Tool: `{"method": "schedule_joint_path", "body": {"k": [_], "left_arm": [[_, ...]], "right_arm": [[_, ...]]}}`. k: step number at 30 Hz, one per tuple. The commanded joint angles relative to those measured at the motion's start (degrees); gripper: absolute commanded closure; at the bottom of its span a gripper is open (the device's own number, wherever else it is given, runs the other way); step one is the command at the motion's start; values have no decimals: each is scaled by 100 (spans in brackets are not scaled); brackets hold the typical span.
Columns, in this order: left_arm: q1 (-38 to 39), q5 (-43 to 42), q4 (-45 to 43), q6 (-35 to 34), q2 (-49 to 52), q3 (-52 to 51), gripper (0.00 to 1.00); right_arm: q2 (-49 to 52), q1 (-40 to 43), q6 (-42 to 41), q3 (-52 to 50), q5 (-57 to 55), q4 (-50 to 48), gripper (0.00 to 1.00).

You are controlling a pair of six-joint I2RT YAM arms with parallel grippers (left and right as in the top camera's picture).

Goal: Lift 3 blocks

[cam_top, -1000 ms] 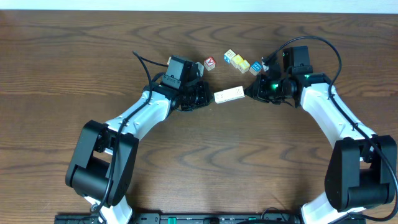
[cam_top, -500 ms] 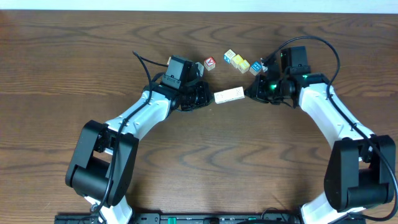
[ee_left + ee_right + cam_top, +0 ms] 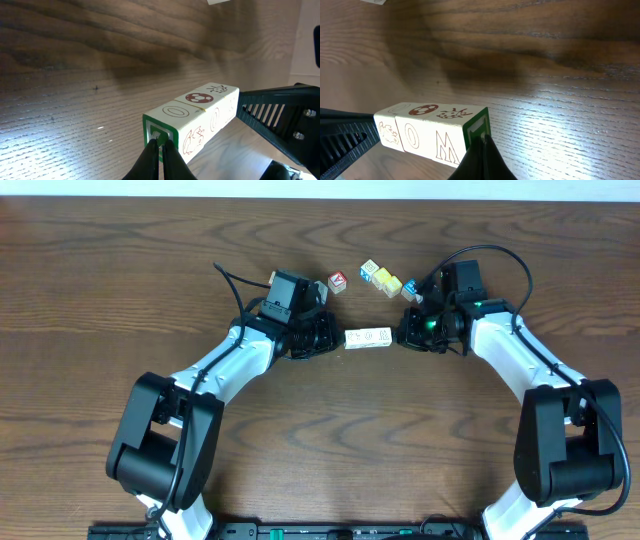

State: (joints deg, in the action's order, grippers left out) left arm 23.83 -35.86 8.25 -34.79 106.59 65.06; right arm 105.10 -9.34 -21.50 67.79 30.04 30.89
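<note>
Three white blocks (image 3: 368,337) form one straight row between my two grippers. My left gripper (image 3: 331,338) is shut, its closed tips pressed against the green-framed end face of the row (image 3: 195,112). My right gripper (image 3: 402,335) is shut too and pushes its tips against the opposite green-framed end (image 3: 430,132). In both wrist views the row's shadow lies apart from it on the wood, so the row seems to hang just above the table. The left gripper (image 3: 160,143) and the right gripper (image 3: 482,138) each have nothing between their fingers.
Behind the row lie coloured cubes: a red-faced one (image 3: 338,281), a pale one (image 3: 371,271), two yellow ones (image 3: 389,284) and a blue one (image 3: 412,288) close to the right arm. The right arm's black frame (image 3: 280,115) shows past the row.
The row of blocks has turned from tilted to level and sits slightly nearer the front. The right gripper has shifted lower and closer against its end. The left arm has hardly moved.
</note>
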Motion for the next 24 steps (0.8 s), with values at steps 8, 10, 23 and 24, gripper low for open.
{"method": "schedule_joint_path", "body": {"k": [8,10,23,24], "left_arm": [[201,-549,-125,-46,256,-13,93],[201,-551,-122,-46,332,-13,93],[201,-544,-127,-39,433,-13,93],[201,-542,-127,-20,433,-13,93]], "right_arm": [[140,-352,-31,-9,756,-28,99],[153,-352,-31,-9,754,-28,99],[455,-352,33,-9,752,-116,99],[466,-350,31,-9,772,-120,99]]}}
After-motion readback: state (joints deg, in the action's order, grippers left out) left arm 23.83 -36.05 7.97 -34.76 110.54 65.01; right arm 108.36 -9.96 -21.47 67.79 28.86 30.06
